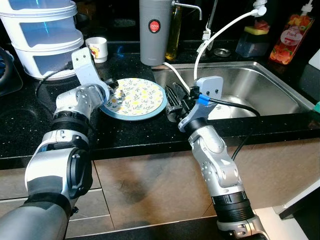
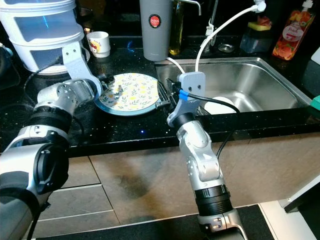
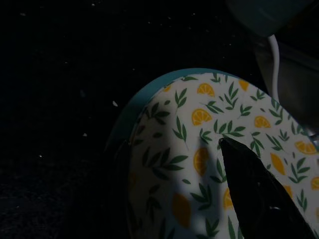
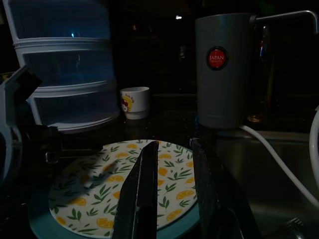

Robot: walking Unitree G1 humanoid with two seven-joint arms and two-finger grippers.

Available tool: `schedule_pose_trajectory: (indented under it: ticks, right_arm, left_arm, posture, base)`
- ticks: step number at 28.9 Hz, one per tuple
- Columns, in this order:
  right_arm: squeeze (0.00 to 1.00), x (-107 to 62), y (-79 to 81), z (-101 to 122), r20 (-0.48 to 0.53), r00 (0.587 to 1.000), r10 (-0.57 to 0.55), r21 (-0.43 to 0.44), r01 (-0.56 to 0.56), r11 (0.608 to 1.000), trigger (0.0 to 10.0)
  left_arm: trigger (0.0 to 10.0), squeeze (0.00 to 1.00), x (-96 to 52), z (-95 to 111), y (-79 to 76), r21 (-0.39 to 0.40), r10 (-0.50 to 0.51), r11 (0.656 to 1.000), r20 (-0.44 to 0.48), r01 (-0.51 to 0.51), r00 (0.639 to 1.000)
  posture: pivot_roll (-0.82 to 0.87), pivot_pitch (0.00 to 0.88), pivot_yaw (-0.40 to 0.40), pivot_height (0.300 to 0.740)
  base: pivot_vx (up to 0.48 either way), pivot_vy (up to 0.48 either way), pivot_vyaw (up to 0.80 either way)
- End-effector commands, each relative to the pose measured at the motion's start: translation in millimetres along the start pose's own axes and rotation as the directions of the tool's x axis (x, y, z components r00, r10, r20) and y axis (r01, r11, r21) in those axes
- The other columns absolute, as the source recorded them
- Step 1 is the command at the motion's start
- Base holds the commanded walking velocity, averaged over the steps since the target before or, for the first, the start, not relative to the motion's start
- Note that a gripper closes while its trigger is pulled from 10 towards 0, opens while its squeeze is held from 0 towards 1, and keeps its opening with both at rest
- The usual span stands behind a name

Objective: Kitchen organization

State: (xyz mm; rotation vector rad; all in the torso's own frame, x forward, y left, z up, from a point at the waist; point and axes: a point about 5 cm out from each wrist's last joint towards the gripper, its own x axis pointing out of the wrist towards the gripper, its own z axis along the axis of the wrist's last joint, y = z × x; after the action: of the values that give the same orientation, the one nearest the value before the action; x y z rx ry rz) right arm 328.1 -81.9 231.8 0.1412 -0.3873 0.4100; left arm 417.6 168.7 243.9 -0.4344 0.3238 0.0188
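Black table [image 1: 135, 131] carries the lemon plate [image 1: 135, 97], unlifted, left gripper [image 1: 113, 89] at nine o'clock, jaws unreadable, right gripper [image 1: 175, 97] at three, jaws parted, empty.

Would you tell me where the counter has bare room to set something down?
Bare counter lies in front of the stacked containers, left of the plate. It is crowded around the plate, flanked by left gripper and right gripper.

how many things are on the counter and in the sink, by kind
plates: 3, lemon plate and blue plate on the counter, white plate in the sink
cups: 1, small cup
bottles: 2, red bottle, oil bottle
grey canisters: 1
stacked containers: 1
total: 8
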Motion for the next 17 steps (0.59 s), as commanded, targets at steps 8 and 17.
schedule_pose_trajectory:
  ticks: [8, 17]
  right_arm:
    - [0.0, 2.9, -3.1, 1.1, 0.01, 1.0, -0.002, -0.011, 0.002, 1.0, 10.0]
    - [0.0, 3.6, -4.6, 1.4, 0.015, 1.0, -0.005, -0.012, 0.006, 1.0, 10.0]
  left_arm:
    - [10.0, 0.0, 4.6, -28.7, -3.9, -0.046, -0.119, 0.992, -0.138, 0.114, 0.983]
    - [0.0, 0.0, 7.2, -46.0, 4.9, -0.125, -0.083, 0.99, -0.2, 0.058, 0.976]
  posture:
    - [0.04, 0.0, -0.02, 0.74]
    - [0.03, 0.0, -0.017, 0.74]
  base:
    - [0.0, 0.0, 0.0]
    - [0.0, 0.0, 0.0]
